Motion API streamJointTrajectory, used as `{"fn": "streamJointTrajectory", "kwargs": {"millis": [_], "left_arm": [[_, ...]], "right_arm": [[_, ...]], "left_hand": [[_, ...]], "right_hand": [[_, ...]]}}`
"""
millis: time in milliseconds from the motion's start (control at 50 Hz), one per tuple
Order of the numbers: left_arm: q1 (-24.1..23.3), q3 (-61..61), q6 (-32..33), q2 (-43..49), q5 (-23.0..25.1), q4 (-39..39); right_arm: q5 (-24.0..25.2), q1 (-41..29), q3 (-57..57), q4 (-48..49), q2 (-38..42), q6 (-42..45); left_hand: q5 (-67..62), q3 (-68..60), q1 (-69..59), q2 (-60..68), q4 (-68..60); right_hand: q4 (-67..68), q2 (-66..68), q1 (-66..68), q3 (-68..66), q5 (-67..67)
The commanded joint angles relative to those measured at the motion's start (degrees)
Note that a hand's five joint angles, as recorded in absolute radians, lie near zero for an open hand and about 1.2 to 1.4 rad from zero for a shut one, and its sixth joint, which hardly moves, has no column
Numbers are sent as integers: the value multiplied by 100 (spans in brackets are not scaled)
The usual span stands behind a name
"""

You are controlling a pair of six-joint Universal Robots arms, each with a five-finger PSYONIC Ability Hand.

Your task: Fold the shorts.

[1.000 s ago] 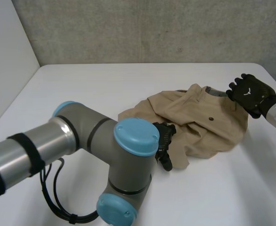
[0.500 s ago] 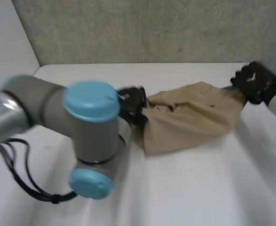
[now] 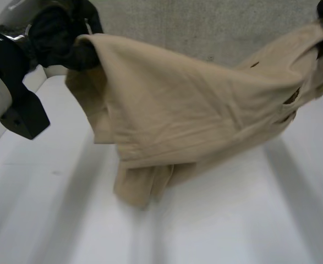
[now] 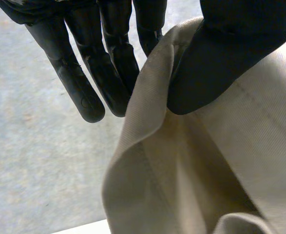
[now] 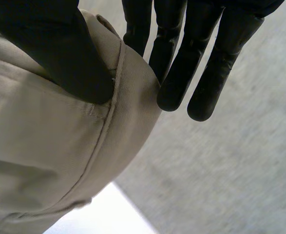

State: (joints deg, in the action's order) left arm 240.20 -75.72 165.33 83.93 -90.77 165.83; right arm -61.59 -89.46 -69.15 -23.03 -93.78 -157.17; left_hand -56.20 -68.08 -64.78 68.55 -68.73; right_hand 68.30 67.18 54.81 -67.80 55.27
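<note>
Above desk (image 3: 233, 220), shorts (image 3: 194, 110) hung spread; left hand (image 4: 225, 58), right hand (image 5: 50, 53) each pinched upper corner. Next, likely: lay flat.

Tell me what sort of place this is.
Probably a robotics lab: a plain white table, a rough concrete wall behind it, and the robot's left hand and right hand pinching tan shorts aloft.
</note>
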Motion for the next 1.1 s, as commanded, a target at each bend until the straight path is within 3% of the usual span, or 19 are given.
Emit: {"fn": "streamJointTrajectory", "kwargs": {"millis": [20,100,240,320,340,400,500,540,560,580,620,660,860,960,1100], "left_arm": [[554,31,-62,1027,-10,28],[616,206,-27,1862,-19,37],[668,891,-18,3383,-45,45],[791,1392,-36,4042,-72,177],[818,1524,-27,4174,-81,247],[914,2025,-53,4570,-151,703],[958,2596,-27,4974,-370,1810],[967,2781,-9,5176,-371,2163],[976,2843,0,5255,-362,2233],[967,2956,0,5387,-362,2260],[959,3036,8,5510,-388,2252],[967,3054,61,5616,-415,2251],[1002,2422,158,5319,-441,2269],[1064,1526,219,4484,-380,2260],[976,-178,483,3139,-99,2208]], "right_arm": [[-827,-888,393,-333,1510,449],[-1495,-1363,779,-570,2554,1046],[-1804,-1680,1263,-360,3681,1022],[-1857,-1952,1404,561,4077,828],[-1874,-2040,1395,1172,4182,724],[-1962,-2128,1325,2291,4254,547],[-2550,-2225,1211,4487,4551,423],[-2621,-2243,1272,4790,4736,467],[-2639,-2251,1307,4817,4842,494],[-2656,-2251,1429,4774,5060,598],[-2657,-2260,1465,4721,5176,713],[-2674,-2260,1466,4598,5220,854],[-2674,-2260,535,4299,4316,723],[-2613,-2199,-273,3747,3456,696],[-2472,-2181,-933,2718,2901,591]], "left_hand": [[-1380,-1192,-1522,1145,-1127],[-1380,-1192,-1522,1145,-1127],[-1380,-1192,-1522,1145,-1127],[-1380,-1192,-1522,1145,-1127],[-1380,-1192,-1522,1145,-1127],[-1380,-1192,-1522,1145,-1127],[-1380,-1192,-1522,1145,-1127],[-1380,-1192,-1522,1145,-1127],[-666,-478,-809,431,-413],[2322,2510,2179,-2557,2575],[4513,4701,4370,-4747,4766],[5620,5808,5478,-5855,5873],[5620,5808,5478,-5855,5873],[5620,5808,5478,-5855,5873],[5414,5602,5271,-5648,5667]], "right_hand": [[1170,1282,2519,-1220,1473],[1170,1282,2519,-1220,1473],[1170,1282,2519,-1220,1473],[1170,1282,2519,-1220,1473],[1170,1282,2519,-1220,1473],[1170,1282,2519,-1220,1473],[1170,1282,2519,-1220,1473],[-930,-818,419,880,-627],[-2475,-2364,-1127,2426,-2173],[-5505,-5393,-4156,5455,-5202],[-5830,-5718,-4481,5780,-5527],[-5830,-5718,-4481,5780,-5527],[-5830,-5718,-4481,5780,-5527],[-5830,-5718,-4481,5780,-5527],[-5830,-5718,-4481,5780,-5527]]}}
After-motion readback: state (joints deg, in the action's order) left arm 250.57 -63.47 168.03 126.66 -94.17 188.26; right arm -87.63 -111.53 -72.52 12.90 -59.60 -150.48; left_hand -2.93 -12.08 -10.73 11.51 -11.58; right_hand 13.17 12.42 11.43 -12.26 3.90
